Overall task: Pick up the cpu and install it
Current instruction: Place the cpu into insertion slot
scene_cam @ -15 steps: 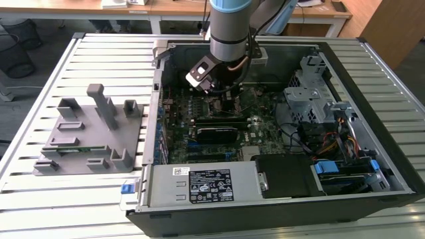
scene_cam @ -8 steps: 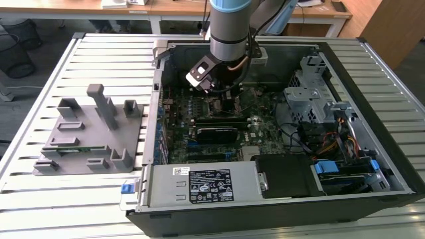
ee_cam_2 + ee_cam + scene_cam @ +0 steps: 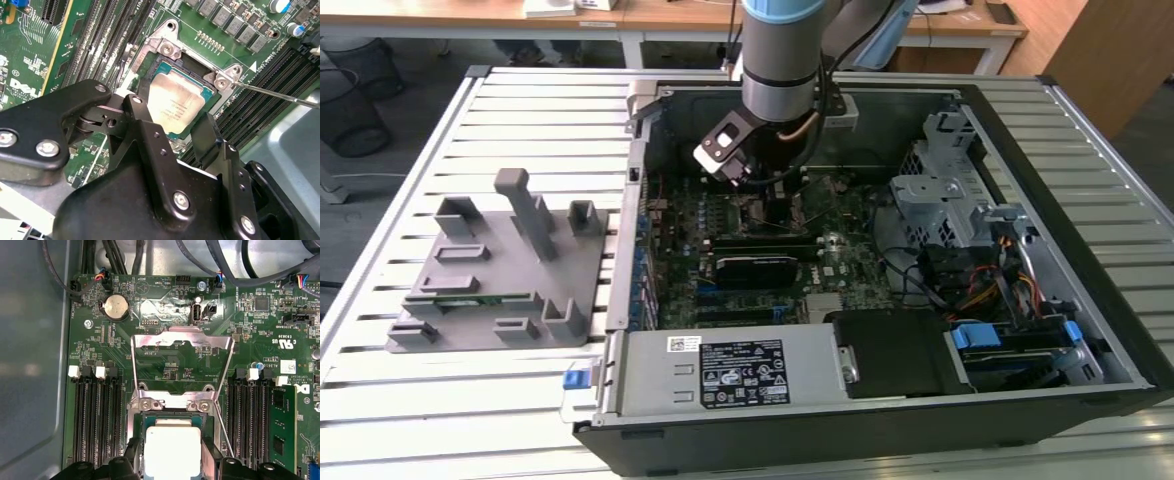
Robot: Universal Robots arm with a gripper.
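The cpu (image 3: 176, 102), a small square chip with a pale silver top, lies flat in the motherboard socket (image 3: 165, 50); in the first wrist view the cpu (image 3: 172, 447) is between the memory slots. My gripper (image 3: 175, 122) straddles it, one black finger (image 3: 142, 107) beside each opposite edge, not shut on the chip. In the exterior view the gripper (image 3: 758, 183) reaches down into the open computer case (image 3: 1107, 300) over the board's middle. The socket's metal load frame (image 3: 182, 342) stands tipped open behind the chip, and its thin lever (image 3: 280, 95) sticks out to the side.
A grey plastic holder (image 3: 500, 270) with a green memory stick (image 3: 467, 297) sits on the slatted table (image 3: 534, 110) at the exterior view's left. Inside the case are a power supply (image 3: 727, 370), a drive cage (image 3: 941, 190), loose cables (image 3: 974, 290) and an installed memory module (image 3: 282, 425).
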